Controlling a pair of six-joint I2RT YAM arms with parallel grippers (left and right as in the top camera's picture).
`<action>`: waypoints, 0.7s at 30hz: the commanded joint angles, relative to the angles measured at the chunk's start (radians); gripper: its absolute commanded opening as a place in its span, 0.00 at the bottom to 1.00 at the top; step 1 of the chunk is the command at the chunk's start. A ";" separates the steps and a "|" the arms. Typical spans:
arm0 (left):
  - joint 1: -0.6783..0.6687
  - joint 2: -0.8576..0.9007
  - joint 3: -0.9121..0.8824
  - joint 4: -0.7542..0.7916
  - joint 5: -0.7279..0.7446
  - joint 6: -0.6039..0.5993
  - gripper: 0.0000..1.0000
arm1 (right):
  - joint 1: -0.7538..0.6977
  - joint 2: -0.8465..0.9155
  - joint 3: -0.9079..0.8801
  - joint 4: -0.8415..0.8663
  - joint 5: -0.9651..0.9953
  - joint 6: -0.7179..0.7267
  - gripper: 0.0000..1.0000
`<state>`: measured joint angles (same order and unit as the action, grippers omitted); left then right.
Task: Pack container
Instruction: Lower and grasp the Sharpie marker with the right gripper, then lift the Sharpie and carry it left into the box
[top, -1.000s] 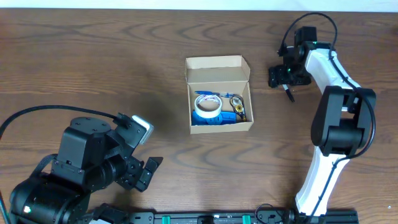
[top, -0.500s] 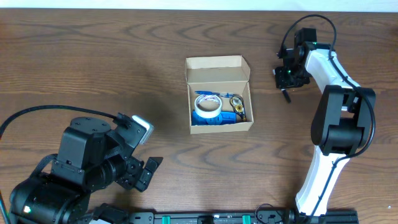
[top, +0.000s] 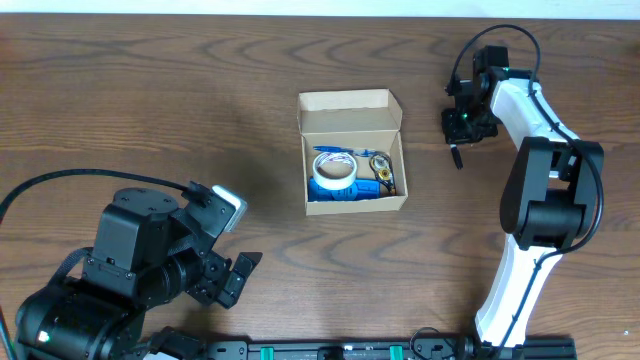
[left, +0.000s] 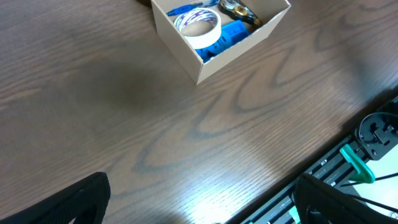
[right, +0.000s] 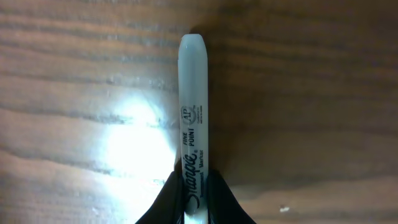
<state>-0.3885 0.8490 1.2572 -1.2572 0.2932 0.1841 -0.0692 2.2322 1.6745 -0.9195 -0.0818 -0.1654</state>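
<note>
**Marker in hand, box waits open**

I see the big brown table (top: 150, 100). My left arm sits high at the near-left corner. The left gripper (top: 237, 277) is spread wide with nothing in it.

The box (top: 350, 120) stands in the middle of the table with its flap tipped back on the far side, so the top is open. I think it is light, with thin card walls that bend if squeezed, and it may slide on the smooth wood. I would push the flap by its free edge and not pinch the sides. Inside lie a roll of tape (top: 334, 170) and some blue things.

To the right of the box, well apart from it, my right gripper (right: 194, 183) pinches a marker (right: 192, 93) near its middle. The marker looks hard, round and slick, so it could slip or roll.
</note>
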 joint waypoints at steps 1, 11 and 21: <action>0.002 0.000 0.008 -0.003 0.013 0.007 0.95 | -0.001 0.016 0.037 -0.039 -0.005 0.005 0.01; 0.002 0.000 0.008 -0.003 0.013 0.007 0.95 | 0.013 -0.133 0.271 -0.227 -0.006 0.023 0.01; 0.002 0.000 0.008 -0.003 0.013 0.007 0.95 | 0.144 -0.360 0.322 -0.252 -0.134 -0.063 0.01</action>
<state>-0.3885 0.8490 1.2572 -1.2568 0.2932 0.1841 0.0193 1.9282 1.9827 -1.1652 -0.1394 -0.1719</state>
